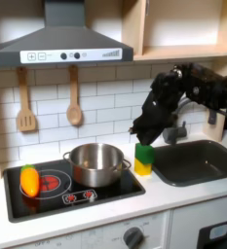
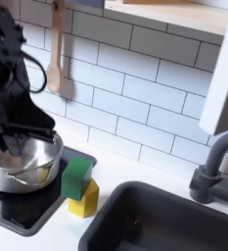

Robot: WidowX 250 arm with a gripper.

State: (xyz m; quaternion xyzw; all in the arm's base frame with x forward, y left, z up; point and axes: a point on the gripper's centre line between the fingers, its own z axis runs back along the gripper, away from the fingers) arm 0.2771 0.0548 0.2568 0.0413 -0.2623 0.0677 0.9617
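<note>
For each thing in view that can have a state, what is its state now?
gripper: in front of the sponge, holding nothing; open or shut unclear
sponge: upright on counter, between pot and sink
pot: on stove, no lid
orange item: on left burner
sink: dry

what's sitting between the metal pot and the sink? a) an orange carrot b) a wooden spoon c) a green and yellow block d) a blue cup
c: the green and yellow block stands on the counter between the metal pot and the sink in the first exterior view, with the gripper in front of it.
</note>
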